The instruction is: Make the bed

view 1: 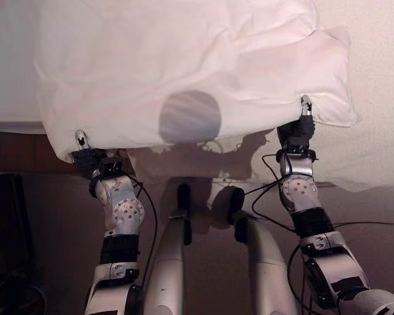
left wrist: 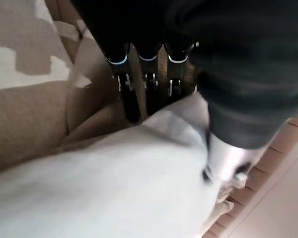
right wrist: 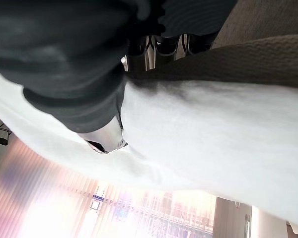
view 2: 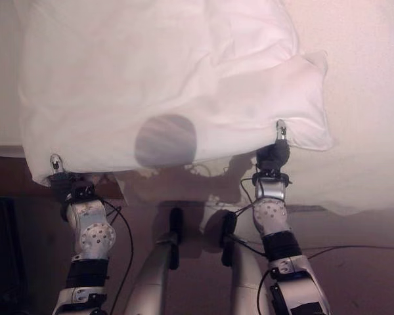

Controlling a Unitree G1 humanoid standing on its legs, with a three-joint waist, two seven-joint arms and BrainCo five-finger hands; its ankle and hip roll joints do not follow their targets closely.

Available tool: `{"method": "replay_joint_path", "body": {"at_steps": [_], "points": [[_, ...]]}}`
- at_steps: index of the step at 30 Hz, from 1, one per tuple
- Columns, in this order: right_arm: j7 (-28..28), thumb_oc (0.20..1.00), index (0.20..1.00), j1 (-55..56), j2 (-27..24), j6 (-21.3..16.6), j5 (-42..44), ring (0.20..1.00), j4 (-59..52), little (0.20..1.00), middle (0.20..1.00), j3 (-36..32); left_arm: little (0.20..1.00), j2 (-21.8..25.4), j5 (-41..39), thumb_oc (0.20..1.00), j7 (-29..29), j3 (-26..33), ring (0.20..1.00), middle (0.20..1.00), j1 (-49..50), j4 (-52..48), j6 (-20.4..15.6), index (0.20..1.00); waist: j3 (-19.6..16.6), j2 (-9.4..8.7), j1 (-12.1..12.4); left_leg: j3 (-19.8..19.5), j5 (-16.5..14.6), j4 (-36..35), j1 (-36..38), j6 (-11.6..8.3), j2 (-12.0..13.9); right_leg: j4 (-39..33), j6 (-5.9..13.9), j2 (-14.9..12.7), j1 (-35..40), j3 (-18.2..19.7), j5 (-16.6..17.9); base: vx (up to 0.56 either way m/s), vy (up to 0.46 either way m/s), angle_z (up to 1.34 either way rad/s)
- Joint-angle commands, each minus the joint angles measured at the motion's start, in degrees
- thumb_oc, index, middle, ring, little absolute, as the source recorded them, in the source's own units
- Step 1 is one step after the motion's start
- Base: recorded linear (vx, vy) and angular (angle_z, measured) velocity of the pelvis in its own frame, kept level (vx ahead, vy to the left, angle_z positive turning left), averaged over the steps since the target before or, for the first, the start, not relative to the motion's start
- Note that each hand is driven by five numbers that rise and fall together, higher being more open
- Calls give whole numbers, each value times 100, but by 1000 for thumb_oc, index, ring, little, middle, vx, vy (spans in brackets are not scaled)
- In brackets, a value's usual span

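Nearest the robot, the left hand (view 1: 85, 156) is open at the near edge of the white duvet (view 1: 184, 65) and the right hand pinches it, fingers (left wrist: 148, 74) curled under the cloth and thumb on top. Beyond them the duvet lies bunched over the bed (view 1: 374, 79). Risk, as judged: the pinch looks shallow; an uneven pull could slip one corner free and leave the cover skewed.

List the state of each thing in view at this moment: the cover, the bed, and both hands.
White duvet: crumpled, its near edge lifted and held at one point, not yet spread flat.
Left hand: open at the duvet's near edge, thumb over the cloth and fingers under it.
Right hand: shut on the duvet's near edge, pinching it.
Bed: beige mattress surface bare on the robot's right.
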Motion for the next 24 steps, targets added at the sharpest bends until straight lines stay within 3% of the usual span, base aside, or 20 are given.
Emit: {"method": "replay_joint_path", "body": {"at_steps": [1, 6, 14, 24], "points": [[493, 200, 200, 483, 89, -378, -211, 200, -959, 200, 200, -26, 1000, 107, -602, 1000, -863, 159, 1000, 1000, 466, -247, -215, 1000, -667, 43, -118, 187, -335, 18, -95, 385, -294, -425, 676, 85, 161, 35, 138, 0, 0, 0], [655, 200, 200, 698, 136, -446, -351, 200, -1794, 200, 200, 134, 1000, 1, -1381, 1000, -1569, -58, 1000, 1000, 707, -263, -15, 1000, -611, 0, -142, 201, -374, 18, -41, 385, -283, -414, 686, 102, 194, 50, 121, 0, 0, 0], [1054, 200, 200, 857, 56, -321, -443, 200, -2714, 200, 200, 534, 1000, -83, -1996, 1000, -2369, -330, 1000, 1000, 683, 33, 355, 1000, -584, -116, -230, 260, -399, 87, -58, 383, -242, -387, 692, 114, 164, 101, 159, 0, 0, 0], [1406, 200, 200, 801, -73, -209, -546, 200, -3494, 200, 200, 1027, 1000, -33, -2426, 1000, -3490, -745, 1000, 1000, 231, 1187, 1207, 1000, -618, -302, -417, 359, -420, 140, -59, 375, -178, -369, 698, 173, 141, 211, 185, 2, 4, -6]]}}
